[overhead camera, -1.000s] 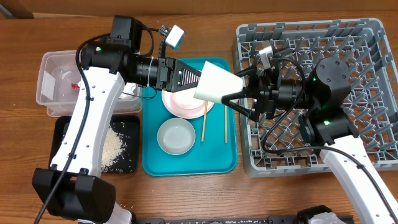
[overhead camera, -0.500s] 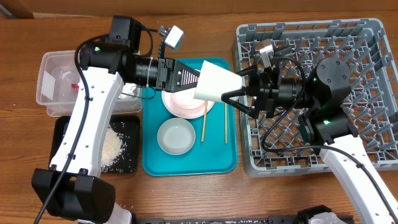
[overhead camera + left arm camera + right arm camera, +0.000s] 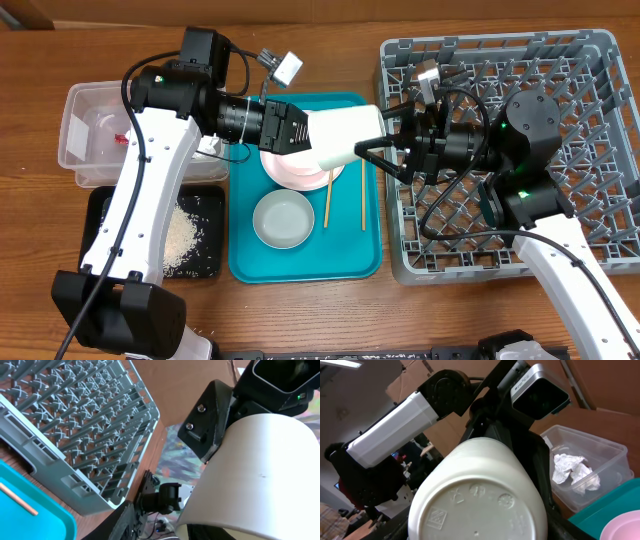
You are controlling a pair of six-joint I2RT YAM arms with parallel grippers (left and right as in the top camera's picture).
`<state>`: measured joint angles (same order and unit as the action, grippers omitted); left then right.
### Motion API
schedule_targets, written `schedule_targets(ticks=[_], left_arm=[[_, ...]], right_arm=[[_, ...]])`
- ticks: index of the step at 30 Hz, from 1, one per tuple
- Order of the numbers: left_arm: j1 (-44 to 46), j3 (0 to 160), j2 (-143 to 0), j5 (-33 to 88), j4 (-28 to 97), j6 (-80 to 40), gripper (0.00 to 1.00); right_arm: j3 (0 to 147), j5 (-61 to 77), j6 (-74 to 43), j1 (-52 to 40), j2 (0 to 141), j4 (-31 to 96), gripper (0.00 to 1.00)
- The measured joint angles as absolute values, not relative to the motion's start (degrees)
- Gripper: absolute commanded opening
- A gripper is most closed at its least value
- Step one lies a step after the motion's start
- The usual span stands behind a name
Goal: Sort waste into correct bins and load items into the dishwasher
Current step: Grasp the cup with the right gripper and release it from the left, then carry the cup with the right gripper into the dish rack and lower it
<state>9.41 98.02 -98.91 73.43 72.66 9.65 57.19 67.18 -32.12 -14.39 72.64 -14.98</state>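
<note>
Matt plastic cup (image 3: pixel 345 137), wooden table (image 3: pixel 300 315)

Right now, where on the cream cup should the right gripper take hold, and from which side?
Probably the narrow base end of the cream cup, approached from the dish rack side: it lies sideways in the air, base facing the right gripper.

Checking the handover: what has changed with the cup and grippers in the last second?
The left gripper has rolled at the wrist, and the cream cup has shifted a little with it; the right gripper has closed in around the cup's base. The right gripper grips it; whether the left does cannot be told. The cup stays in the air over the teal tray; plate, bowl, chopsticks and rack are unmoved.
</note>
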Motion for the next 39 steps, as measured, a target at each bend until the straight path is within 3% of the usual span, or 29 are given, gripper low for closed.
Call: schedule_targets(ticks=[7,14,24,30,39], left_arm=[[8.43,98.02,-98.91,72.14,71.94,9.56,0.42],[0.99,98.02,-98.91,70.46,72.36,8.91,0.5],[-0.47,98.02,-98.91,61.8,77.21,8.95,0.49],[0.97,98.02,-98.91,56.66,77.38,8.93,0.49],[5.43,98.02,-98.91,51.96,77.14,8.95,0.49]], right_arm=[[57.19,66.11,-30.28,-14.33,72.64,-12.21,0.49],[57.21,60.34,-25.54,-14.22,72.6,-2.09,0.47],[57.3,24.38,-19.55,-13.89,72.6,19.2,0.45],[57.3,4.82,-16.23,-13.87,72.6,24.45,0.44],[57.3,-11.46,-14.61,-13.87,72.62,25.23,0.44]])
